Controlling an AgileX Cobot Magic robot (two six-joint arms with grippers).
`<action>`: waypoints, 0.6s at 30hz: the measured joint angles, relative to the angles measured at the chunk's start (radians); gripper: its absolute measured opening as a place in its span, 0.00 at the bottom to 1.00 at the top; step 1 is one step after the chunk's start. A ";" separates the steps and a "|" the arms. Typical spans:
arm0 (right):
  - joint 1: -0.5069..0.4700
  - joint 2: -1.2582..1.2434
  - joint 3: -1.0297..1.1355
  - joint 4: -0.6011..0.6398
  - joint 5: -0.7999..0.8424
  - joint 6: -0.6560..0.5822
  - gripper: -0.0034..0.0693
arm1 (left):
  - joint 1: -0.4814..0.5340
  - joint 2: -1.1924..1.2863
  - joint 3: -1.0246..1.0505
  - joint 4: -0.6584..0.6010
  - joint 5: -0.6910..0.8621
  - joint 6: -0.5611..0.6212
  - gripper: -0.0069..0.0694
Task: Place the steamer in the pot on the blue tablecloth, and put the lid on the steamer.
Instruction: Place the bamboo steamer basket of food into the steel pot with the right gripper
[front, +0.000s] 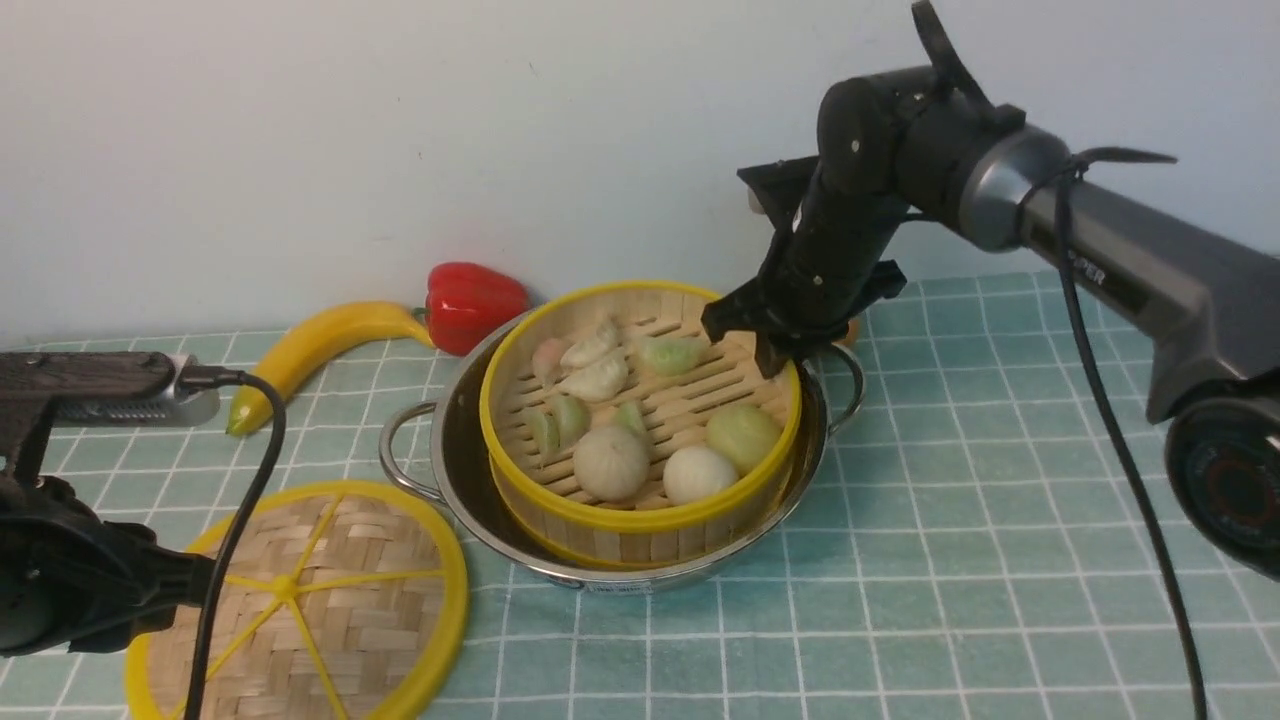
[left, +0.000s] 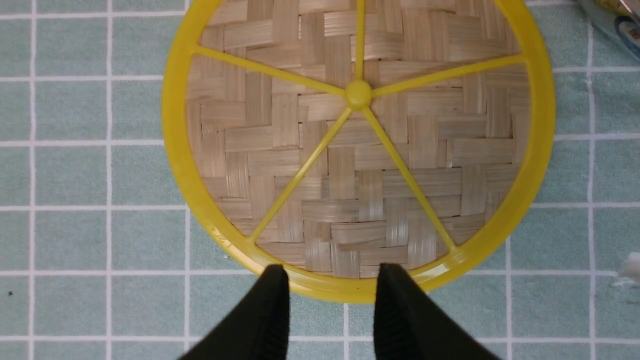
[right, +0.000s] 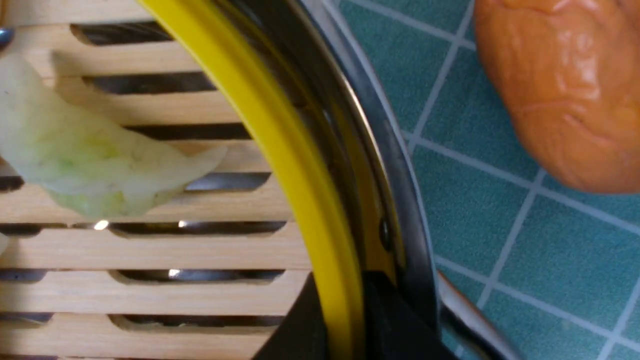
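Note:
The steamer (front: 640, 525) sits inside the shiny pot (front: 462, 440) on the blue tablecloth (front: 950, 500), with a gap to the pot's left wall. It holds several dumplings and buns. My right gripper (front: 775, 345) is shut on the steamer's far right yellow rim (right: 280, 135), one finger inside and one between rim and pot wall (right: 400, 165). The lid (front: 330, 590) lies flat on the cloth at the front left. My left gripper (left: 333, 270) is open, its fingertips (left: 275, 280) over the lid's near rim (left: 350, 150), holding nothing.
A banana (front: 320, 340) and a red pepper (front: 470, 300) lie behind the pot on the left by the wall. An orange, wrinkled object (right: 565, 85) lies just past the pot's right handle (front: 850, 385). The cloth to the right bears nothing else.

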 joint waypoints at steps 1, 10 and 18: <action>0.000 0.002 0.000 0.000 0.000 0.000 0.15 | 0.000 0.000 0.000 0.000 0.000 0.000 0.40; 0.009 0.024 -0.005 0.017 -0.007 0.000 0.15 | 0.000 0.000 0.000 0.000 0.000 0.000 0.40; 0.009 0.024 -0.007 0.031 -0.007 0.005 0.22 | 0.000 0.000 0.000 0.000 0.000 0.000 0.41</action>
